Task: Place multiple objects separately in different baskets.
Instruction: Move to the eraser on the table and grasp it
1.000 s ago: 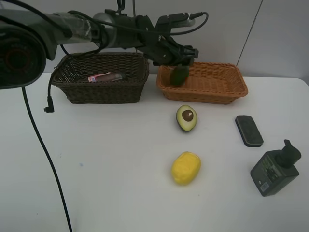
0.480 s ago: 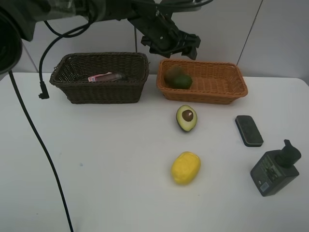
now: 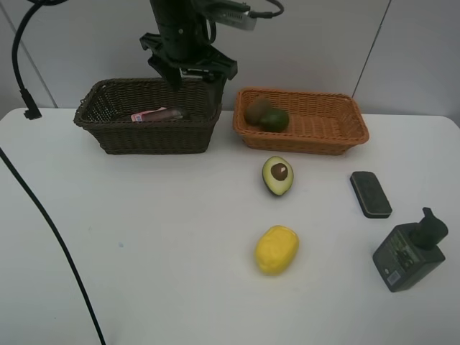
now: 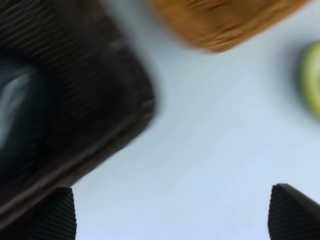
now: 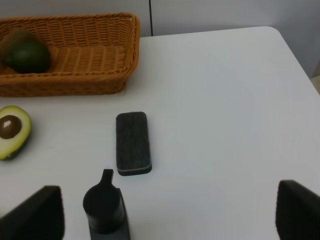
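You are working over a plain white surface (image 3: 144, 215) that fills most of the high view. Look for one small bluish speck (image 3: 121, 245) on its left half. Behind it stands a pale grey wall (image 3: 323, 43) with a thin slanted seam (image 3: 374, 44) towards the right. A black cable (image 3: 63, 248) crosses the surface's left part in a long curve and runs off the near edge. A second black lead ends in a plug (image 3: 29, 113) hanging by the back left corner.
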### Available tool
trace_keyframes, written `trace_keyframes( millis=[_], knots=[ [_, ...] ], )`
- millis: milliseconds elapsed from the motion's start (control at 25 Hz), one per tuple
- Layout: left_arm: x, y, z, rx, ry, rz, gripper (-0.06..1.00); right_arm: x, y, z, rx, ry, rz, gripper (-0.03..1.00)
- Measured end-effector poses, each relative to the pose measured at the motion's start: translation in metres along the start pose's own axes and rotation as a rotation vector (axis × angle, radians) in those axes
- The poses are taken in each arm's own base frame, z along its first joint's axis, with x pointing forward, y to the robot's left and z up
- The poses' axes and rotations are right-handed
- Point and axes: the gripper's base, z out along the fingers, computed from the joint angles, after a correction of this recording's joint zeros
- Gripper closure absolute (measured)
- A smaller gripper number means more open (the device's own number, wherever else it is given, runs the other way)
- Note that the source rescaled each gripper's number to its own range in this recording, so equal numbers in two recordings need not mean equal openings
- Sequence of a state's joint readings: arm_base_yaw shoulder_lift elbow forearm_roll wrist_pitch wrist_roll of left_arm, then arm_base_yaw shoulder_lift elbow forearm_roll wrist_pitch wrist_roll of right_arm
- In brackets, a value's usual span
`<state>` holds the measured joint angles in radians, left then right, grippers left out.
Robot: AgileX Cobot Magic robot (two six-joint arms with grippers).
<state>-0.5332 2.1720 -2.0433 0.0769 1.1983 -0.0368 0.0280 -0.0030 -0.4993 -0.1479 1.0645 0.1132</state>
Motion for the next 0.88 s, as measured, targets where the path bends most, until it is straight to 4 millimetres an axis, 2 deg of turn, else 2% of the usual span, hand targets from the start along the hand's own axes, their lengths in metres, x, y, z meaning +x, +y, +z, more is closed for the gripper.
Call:
trace_keyframes(
  millis=[120, 240, 400, 480, 560, 640, 760, 880],
  knots=[
    [0.011, 0.031, -0.011, -0.040, 0.007, -0.097, -0.05, 0.000, 0.000, 0.000, 0.000, 0.000, 0.000, -0.03],
    [0.037, 0.068, -0.020, -0.063, 0.048, -0.204, -0.05, 0.000, 0.000, 0.000, 0.000, 0.000, 0.000, -0.03],
    [0.094, 0.120, -0.040, -0.094, 0.109, -0.373, -0.05, 0.000, 0.000, 0.000, 0.000, 0.000, 0.000, -0.03],
    [0.129, 0.137, -0.054, -0.108, 0.132, -0.450, -0.05, 0.000, 0.000, 0.000, 0.000, 0.000, 0.000, -0.03],
    [0.162, 0.140, -0.068, -0.112, 0.139, -0.502, -0.05, 0.000, 0.000, 0.000, 0.000, 0.000, 0.000, -0.03],
    [0.196, 0.132, -0.082, -0.110, 0.140, -0.532, -0.05, 0.000, 0.000, 0.000, 0.000, 0.000, 0.000, -0.03],
    [0.247, 0.108, -0.112, -0.106, 0.064, -0.544, -0.05, 0.000, 0.000, 0.000, 0.000, 0.000, 0.000, -0.03],
    [0.295, 0.084, -0.130, -0.097, -0.025, -0.549, -0.05, 0.000, 0.000, 0.000, 0.000, -0.001, 0.000, -0.03]
  ],
)
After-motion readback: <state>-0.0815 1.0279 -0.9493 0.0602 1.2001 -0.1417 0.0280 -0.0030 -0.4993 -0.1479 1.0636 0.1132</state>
